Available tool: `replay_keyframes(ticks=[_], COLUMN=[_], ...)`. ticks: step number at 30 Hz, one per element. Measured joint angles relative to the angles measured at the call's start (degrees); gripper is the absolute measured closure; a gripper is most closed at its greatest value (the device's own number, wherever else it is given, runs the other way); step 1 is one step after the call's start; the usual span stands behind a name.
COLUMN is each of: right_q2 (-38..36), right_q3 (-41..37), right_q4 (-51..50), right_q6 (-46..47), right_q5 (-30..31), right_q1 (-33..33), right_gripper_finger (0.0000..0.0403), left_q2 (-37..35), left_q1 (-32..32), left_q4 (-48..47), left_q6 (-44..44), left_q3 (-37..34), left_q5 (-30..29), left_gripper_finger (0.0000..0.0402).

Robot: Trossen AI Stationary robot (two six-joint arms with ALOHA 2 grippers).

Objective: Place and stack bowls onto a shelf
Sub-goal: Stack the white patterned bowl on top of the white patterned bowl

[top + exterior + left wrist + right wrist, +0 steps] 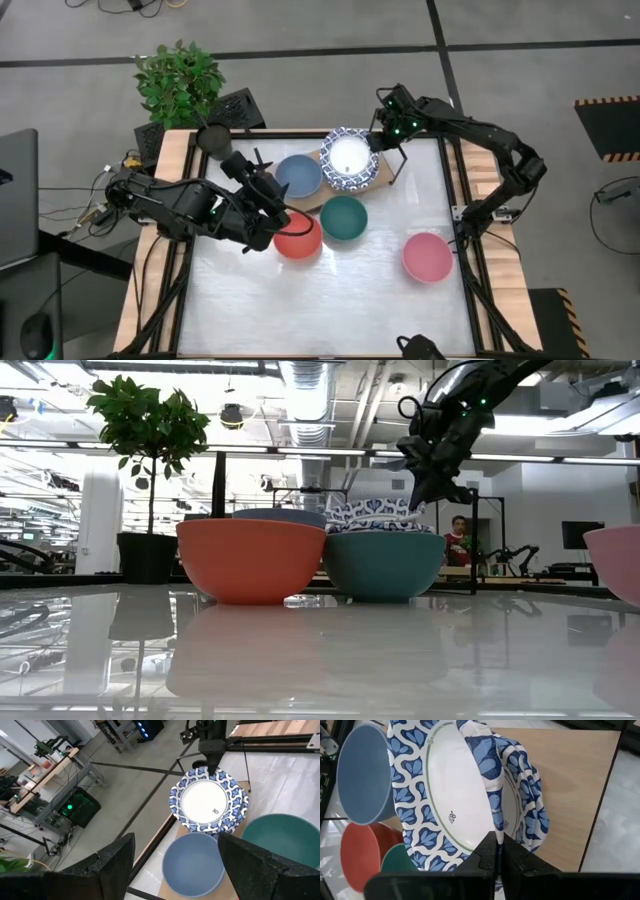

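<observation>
Pinching the rim of the patterned bowls stacked on the shelf beside the blue bowl, the right gripper leaves red, green and pink bowls on the table, left gripper spread.

A light-brown board of matt, grained wood was seen under the white bowls with blue patterned rims, whose surface looked creased and matt. The plain red and green bowls showed a smooth, dull-sheened finish, mirrored in the glossy white tabletop.
</observation>
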Motion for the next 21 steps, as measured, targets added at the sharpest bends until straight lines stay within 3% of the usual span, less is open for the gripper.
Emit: replay_keyframes(ticks=[6,21], right_q2=[-0.1,-0.1], right_q3=[0.0,0.0], right_q4=[-1.0,-3.3], right_q6=[-2.7,-5.1], right_q5=[-0.1,-1.4], right_q1=[0.2,1.5], right_gripper_finger=[0.0339,0.0194], left_q2=[0.0,0.0], left_q1=[0.0,0.0], left_q4=[-0.4,-0.4], left_q6=[0.0,0.0], left_q3=[0.0,0.0], left_q5=[0.0,-0.1], left_gripper_finger=[0.0129,0.0129])
